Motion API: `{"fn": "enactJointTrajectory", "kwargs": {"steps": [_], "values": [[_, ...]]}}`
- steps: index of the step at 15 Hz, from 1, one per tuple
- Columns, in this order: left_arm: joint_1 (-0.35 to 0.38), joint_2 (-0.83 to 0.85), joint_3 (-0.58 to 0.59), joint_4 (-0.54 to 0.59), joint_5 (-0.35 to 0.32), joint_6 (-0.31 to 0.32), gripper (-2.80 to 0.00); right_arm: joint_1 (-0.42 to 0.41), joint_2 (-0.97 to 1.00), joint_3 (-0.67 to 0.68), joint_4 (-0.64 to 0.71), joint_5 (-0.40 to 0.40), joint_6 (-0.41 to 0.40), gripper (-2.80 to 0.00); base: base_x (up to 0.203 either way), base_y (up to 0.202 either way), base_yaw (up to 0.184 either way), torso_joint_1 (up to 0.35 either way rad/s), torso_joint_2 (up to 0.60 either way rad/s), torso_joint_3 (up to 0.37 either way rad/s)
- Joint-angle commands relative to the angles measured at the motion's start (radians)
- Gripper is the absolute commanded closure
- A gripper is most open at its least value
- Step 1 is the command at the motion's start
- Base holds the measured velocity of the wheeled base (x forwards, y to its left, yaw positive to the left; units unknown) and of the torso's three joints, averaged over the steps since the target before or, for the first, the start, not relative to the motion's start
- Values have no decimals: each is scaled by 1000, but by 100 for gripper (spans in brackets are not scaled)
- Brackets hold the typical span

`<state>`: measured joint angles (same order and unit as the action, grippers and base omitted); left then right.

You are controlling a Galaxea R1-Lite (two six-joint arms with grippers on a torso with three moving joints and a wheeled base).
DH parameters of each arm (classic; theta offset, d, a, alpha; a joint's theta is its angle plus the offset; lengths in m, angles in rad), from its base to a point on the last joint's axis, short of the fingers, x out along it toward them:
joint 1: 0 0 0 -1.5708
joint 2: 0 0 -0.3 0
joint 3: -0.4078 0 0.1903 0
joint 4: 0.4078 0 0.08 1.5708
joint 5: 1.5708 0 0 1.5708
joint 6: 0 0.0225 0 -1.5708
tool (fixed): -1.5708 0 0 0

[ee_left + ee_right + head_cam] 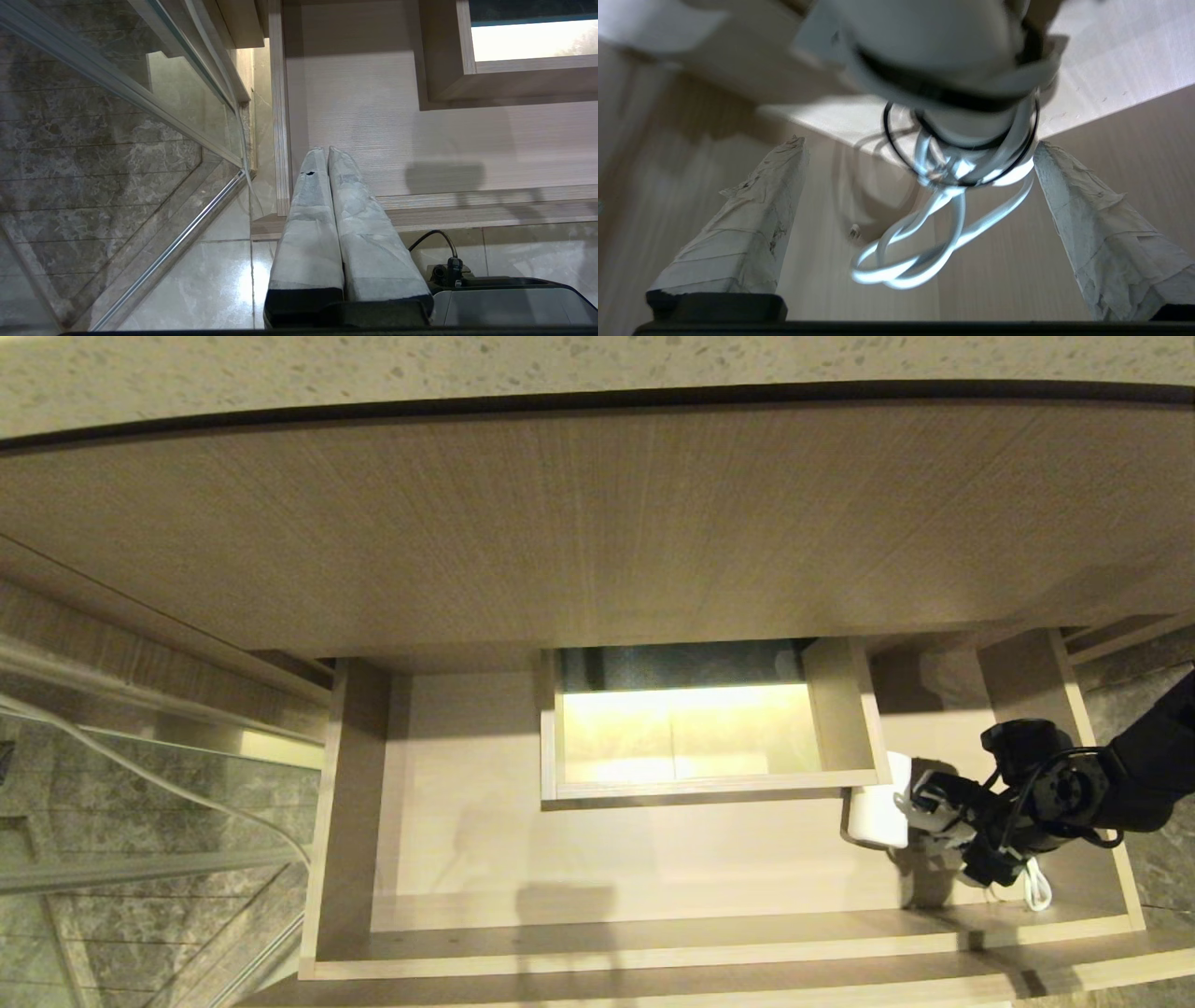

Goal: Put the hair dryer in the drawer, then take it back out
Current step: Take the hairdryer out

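Observation:
The drawer (467, 859) stands pulled out, pale wood-grain, with a boxed rectangular cutout (691, 733) in its middle. The white hair dryer (876, 814) lies in the drawer's right part, against the cutout's corner, and its looped white cord (1034, 887) trails toward the front wall. My right gripper (920, 810) sits at the dryer's right side. In the right wrist view the right gripper (919, 142) is open, fingers spread wide on either side of the hair dryer (934, 42) and cord (915, 261). My left gripper (327, 150) is shut and empty over the drawer's left front corner (280, 186).
A tall wood-grain panel (597, 523) rises behind the drawer under a speckled counter edge (560, 359). A glass partition with metal rail (140, 784) and marble floor lie to the left. The robot's base (514, 298) is near the drawer front.

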<state>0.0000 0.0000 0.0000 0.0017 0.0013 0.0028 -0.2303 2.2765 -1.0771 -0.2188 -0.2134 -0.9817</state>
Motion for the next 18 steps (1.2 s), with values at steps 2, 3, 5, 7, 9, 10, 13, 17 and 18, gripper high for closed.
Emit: {"fn": "enactJointTrajectory", "kwargs": {"steps": [2, 3, 5, 7, 9, 10, 13, 17, 18], "values": [[0, 0, 0, 0, 0, 0, 0, -1, 35, -32, -2, -1, 6, -280, 0, 0, 0, 0, 0, 0], [0, 0, 0, 0, 0, 0, 0, -1, 43, -43, -1, -1, 11, -280, 0, 0, 0, 0, 0, 0], [0, 0, 0, 0, 0, 0, 0, -1, 51, -52, -4, -1, 14, -280, 0, 0, 0, 0, 0, 0], [0, 0, 0, 0, 0, 0, 0, -1, 55, -55, -4, 0, 14, -280, 0, 0, 0, 0, 0, 0], [0, 0, 0, 0, 0, 0, 0, -8, 55, -63, 0, 0, 13, -280, 0, 0, 0, 0, 0, 0], [0, 0, 0, 0, 0, 0, 0, -9, 55, -64, 2, 3, 11, -280, 0, 0, 0, 0, 0, 0], [0, 0, 0, 0, 0, 0, 0, -8, 61, -76, -2, -1, 15, 0, 0, 0, 0, 0, 0, 0], [0, 0, 0, 0, 0, 0, 0, -8, 44, -76, -4, -1, 14, 0, 0, 0, 0, 0, 0, 0], [0, 0, 0, 0, 0, 0, 0, -7, 37, -76, -4, -1, 14, 0, 0, 0, 0, 0, 0, 0]]}}
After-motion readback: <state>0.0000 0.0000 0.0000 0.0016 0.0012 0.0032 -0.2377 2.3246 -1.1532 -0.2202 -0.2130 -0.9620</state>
